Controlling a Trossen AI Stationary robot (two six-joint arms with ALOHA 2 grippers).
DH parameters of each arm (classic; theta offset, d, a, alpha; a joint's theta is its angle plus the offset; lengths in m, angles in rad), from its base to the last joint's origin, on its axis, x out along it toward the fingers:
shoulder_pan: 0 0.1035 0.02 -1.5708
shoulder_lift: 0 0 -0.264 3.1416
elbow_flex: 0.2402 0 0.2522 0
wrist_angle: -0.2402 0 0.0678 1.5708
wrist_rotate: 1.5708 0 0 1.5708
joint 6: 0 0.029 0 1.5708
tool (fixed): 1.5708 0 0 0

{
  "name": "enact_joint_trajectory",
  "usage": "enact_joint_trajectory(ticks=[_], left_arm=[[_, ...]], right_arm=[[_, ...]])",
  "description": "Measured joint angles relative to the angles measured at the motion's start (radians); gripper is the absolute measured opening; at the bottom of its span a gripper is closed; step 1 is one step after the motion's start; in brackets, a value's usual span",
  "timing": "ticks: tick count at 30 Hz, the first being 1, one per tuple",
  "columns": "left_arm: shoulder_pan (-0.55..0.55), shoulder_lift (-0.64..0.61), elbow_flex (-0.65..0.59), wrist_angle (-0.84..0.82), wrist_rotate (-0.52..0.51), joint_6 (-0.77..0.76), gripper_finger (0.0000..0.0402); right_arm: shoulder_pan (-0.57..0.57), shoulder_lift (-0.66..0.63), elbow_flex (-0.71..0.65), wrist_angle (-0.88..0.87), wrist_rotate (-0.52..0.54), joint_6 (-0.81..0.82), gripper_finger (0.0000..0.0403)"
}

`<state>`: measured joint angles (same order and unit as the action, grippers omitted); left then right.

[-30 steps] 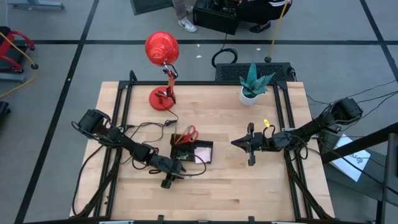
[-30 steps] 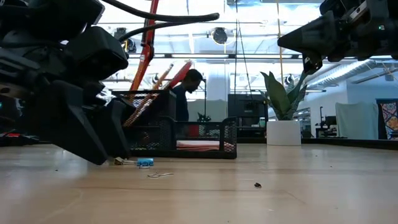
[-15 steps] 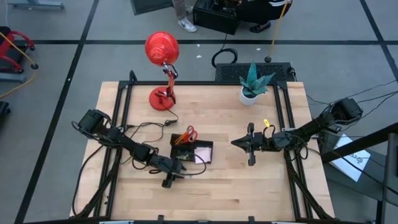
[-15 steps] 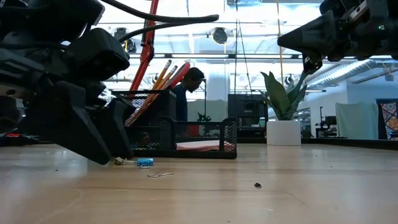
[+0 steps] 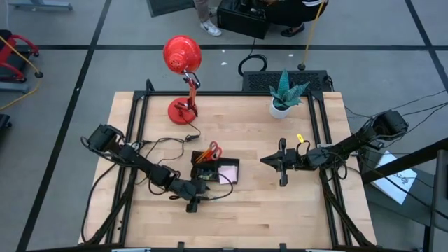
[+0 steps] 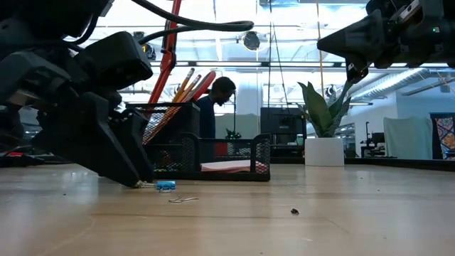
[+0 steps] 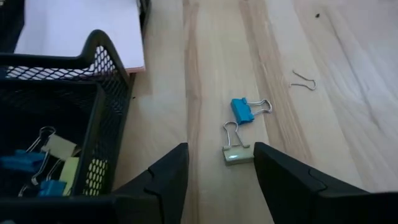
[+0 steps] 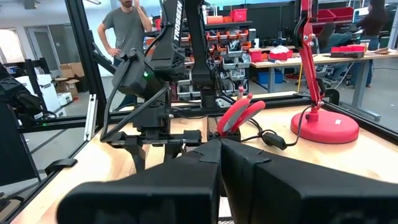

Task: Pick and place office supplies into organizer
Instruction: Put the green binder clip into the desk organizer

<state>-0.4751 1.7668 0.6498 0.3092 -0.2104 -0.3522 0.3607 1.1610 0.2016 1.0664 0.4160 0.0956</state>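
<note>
Resting low at the table's near centre, the left gripper [image 7: 216, 177] has its fingers spread and empty, a pale-yellow binder clip [image 7: 236, 151] lying on the wood between their tips. Blue binder clip [image 7: 244, 110]: just beyond the yellow one, on the bare table [image 5: 280, 210]. Bent wire clip [image 7: 303, 79]: farther off, well apart. Black mesh organizer [image 5: 215, 169]: just beside the left gripper, holding more clips [image 7: 43, 163] in its near compartment, a pink sticky-note pad [image 5: 227, 170], orange pencils [image 6: 183, 84] and red-handled scissors [image 5: 215, 149] upright. Right gripper [image 5: 264, 160]: right of the organizer, raised, fingers closed, empty. Red desk lamp [image 5: 183, 57] and potted plant [image 5: 284, 93]: far edge.
</note>
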Motion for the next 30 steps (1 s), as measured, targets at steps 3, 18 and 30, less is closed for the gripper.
enact_joint_trajectory(ticks=[3, 18, 30], left_arm=[[-0.014, 0.000, 0.000, 0.000, -0.021, -0.046, 0.0188], [-0.020, -0.051, 0.011, -0.020, -0.049, 0.122, 0.0189], [-0.059, -0.350, 0.177, -0.312, 0.128, 0.099, 0.0189]], right_arm=[[0.000, 0.000, 0.000, 0.000, 0.000, 0.000, 0.0004], [0.000, 0.000, 0.000, 0.008, -0.002, -0.002, 0.0004], [0.001, 0.000, 0.000, 0.016, -0.029, -0.003, 0.0004]])
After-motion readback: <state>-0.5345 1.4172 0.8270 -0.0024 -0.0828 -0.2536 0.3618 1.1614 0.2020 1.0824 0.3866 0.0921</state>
